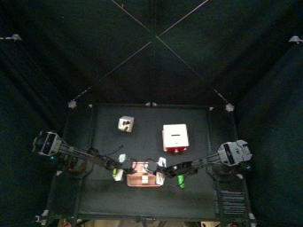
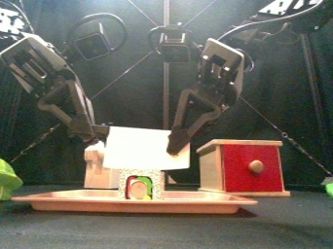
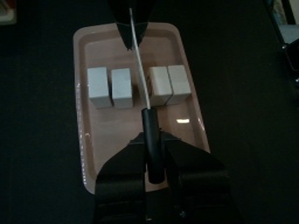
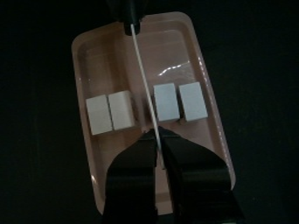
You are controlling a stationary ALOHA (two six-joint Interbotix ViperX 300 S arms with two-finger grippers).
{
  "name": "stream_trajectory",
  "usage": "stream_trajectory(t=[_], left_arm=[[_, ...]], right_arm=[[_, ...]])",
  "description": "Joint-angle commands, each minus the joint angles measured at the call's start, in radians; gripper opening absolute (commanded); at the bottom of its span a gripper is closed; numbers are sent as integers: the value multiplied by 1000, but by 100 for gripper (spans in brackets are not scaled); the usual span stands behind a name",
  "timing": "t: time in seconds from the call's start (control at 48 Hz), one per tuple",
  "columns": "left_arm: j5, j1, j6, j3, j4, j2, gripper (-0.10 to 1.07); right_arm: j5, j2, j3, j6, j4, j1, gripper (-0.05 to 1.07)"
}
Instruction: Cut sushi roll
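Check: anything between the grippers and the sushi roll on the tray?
Only the white blade, which the left gripper and right gripper both clamp. It hangs right over the sushi roll on the tray. The red-faced box stands beyond the tray, off the path.

A pale pink tray (image 3: 82,131) is seen on the black surface (image 1: 106,199), bearing four greyish-white sushi roll (image 3: 111,87) pieces. A green and dark centre is shown on the roll's cut face in the front view. A red-fronted tan box (image 2: 247,165) and lime-green objects (image 2: 8,178) are seen at the sides.
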State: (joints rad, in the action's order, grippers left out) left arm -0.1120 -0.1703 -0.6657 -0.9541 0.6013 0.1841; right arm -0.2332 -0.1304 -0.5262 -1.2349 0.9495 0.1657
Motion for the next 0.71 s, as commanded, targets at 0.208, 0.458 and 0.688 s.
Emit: stream_trajectory(t=[0.208, 0.458, 0.688], left_arm=[[18, -63, 3, 44, -49, 40, 9], [43, -106, 3, 43, -54, 25, 9], [43, -123, 3, 44, -55, 14, 9]], right_arm=[[3, 54, 29, 0, 9, 9, 18], [3, 49, 35, 0, 11, 40, 18], [3, 35, 35, 0, 11, 63, 18]])
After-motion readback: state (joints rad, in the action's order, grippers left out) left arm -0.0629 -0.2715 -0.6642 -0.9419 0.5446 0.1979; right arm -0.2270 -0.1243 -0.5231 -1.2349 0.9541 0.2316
